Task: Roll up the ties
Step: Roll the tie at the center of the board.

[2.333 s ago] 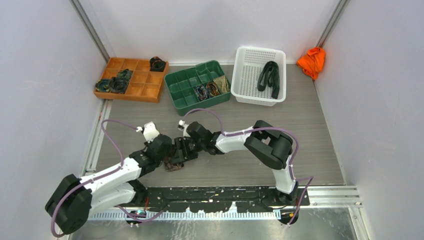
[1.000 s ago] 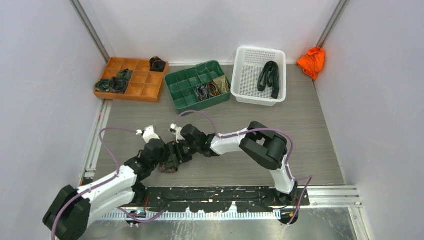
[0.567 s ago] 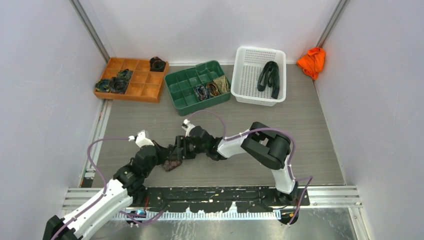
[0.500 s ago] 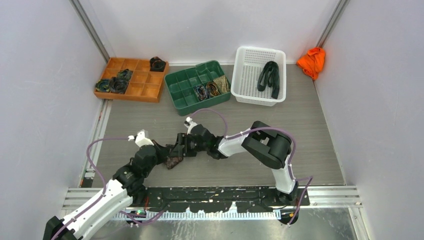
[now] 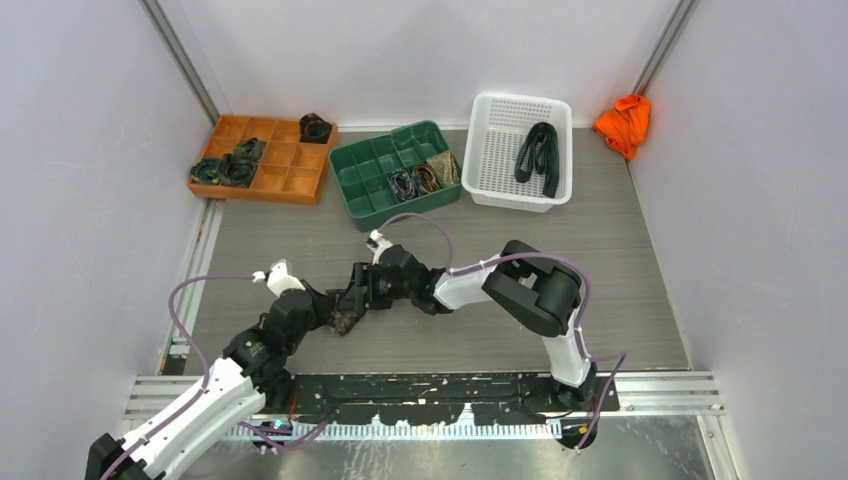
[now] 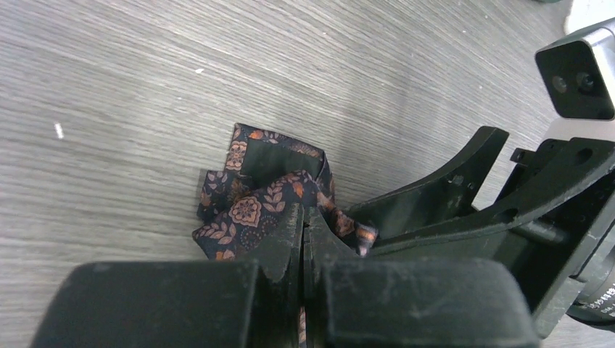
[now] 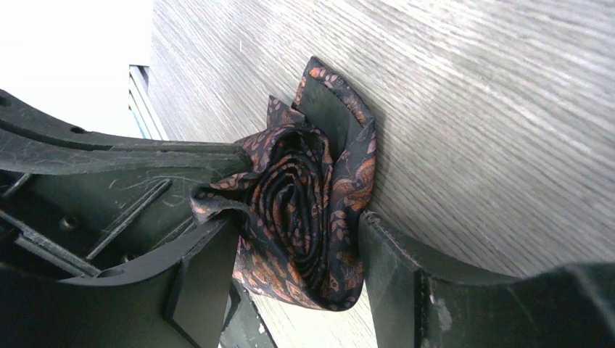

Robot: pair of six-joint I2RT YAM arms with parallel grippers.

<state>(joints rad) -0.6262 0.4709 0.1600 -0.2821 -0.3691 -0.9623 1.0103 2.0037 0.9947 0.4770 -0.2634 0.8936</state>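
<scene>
A dark tie with an orange floral pattern (image 5: 347, 320) is wound into a small coil on the grey table, near the front left. My right gripper (image 7: 297, 254) is part open around the tie coil (image 7: 304, 217), one finger on each side of it. My left gripper (image 6: 304, 225) is shut on the loose end of the tie (image 6: 250, 210), right beside the right gripper's fingers (image 6: 435, 196). In the top view both grippers meet at the coil, the left (image 5: 333, 312) from the left, the right (image 5: 362, 297) from the right.
At the back stand an orange divided tray (image 5: 290, 180) with rolled ties, a green divided tray (image 5: 365, 190) with rolled ties, and a white basket (image 5: 495, 165) holding a dark unrolled tie (image 5: 538, 155). An orange cloth lump (image 5: 624, 122) lies at the back right corner.
The left arm has drawn back and swung left, its gripper staying at the coil. The right gripper has shifted a little with the coil. The coil stays on the table.
</scene>
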